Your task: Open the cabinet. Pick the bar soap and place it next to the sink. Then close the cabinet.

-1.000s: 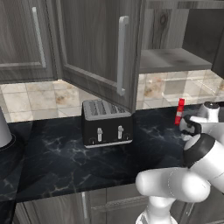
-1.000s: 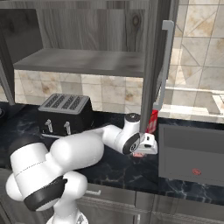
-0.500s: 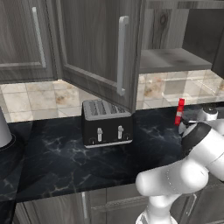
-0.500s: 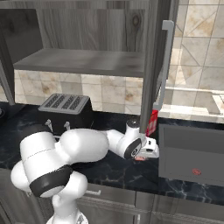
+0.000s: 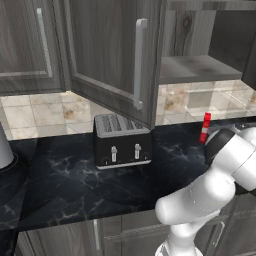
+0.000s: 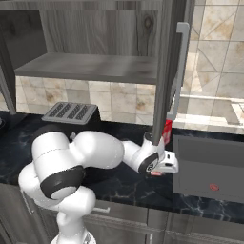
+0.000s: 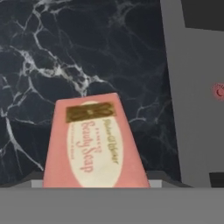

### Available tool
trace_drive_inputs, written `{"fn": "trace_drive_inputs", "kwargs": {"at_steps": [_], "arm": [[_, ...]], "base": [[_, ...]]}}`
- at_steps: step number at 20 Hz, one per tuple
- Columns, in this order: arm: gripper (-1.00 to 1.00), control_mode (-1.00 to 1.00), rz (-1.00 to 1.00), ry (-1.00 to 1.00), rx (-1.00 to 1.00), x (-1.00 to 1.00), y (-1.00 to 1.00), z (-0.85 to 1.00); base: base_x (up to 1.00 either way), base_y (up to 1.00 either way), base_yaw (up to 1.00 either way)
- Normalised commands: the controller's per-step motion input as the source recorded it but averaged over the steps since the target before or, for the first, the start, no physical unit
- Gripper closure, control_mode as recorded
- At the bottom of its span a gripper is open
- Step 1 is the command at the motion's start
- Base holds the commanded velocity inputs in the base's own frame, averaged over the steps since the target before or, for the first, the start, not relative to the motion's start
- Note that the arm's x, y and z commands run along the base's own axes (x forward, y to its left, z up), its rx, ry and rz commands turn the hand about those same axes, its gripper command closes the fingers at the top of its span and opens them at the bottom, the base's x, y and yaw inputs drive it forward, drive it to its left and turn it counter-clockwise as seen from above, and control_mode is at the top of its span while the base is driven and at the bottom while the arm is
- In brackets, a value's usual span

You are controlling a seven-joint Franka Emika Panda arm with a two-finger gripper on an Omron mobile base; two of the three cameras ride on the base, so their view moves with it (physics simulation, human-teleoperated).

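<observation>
The pink rectangular bar soap [image 7: 93, 142], labelled "Beauty Soap", is partly hidden by the end effector [image 6: 164, 167], which is gripping it; its lower edge is being cut off.

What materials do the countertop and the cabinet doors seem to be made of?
Countertop: looks like polished black marble, going by its white veins and faint sheen. Cabinet doors: apparently dark grey-brown wood or wood veneer, matte, with visible grain; their bar handles look like brushed metal.
</observation>
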Motion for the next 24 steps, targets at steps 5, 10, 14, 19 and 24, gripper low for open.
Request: {"fn": "trace_drive_inputs", "kwargs": {"at_steps": [5,10,14,19,24], "arm": [[1.00,-1.00,0.00,0.00,0.00,0.03,0.00,-0.17],[1.00,-1.00,0.00,0.00,0.00,0.00,0.00,-0.29],[1.00,-1.00,0.00,0.00,0.00,0.00,0.00,-0.28],[1.00,-1.00,0.00,0.00,0.00,0.00,0.00,-0.20],[-1.00,-1.00,0.00,0.00,0.00,0.00,0.00,0.00]], "base": [[0.00,0.00,0.00],[0.00,0.00,0.00],[0.00,0.00,0.00],[0.00,0.00,0.00],[0.00,0.00,0.00]]}}
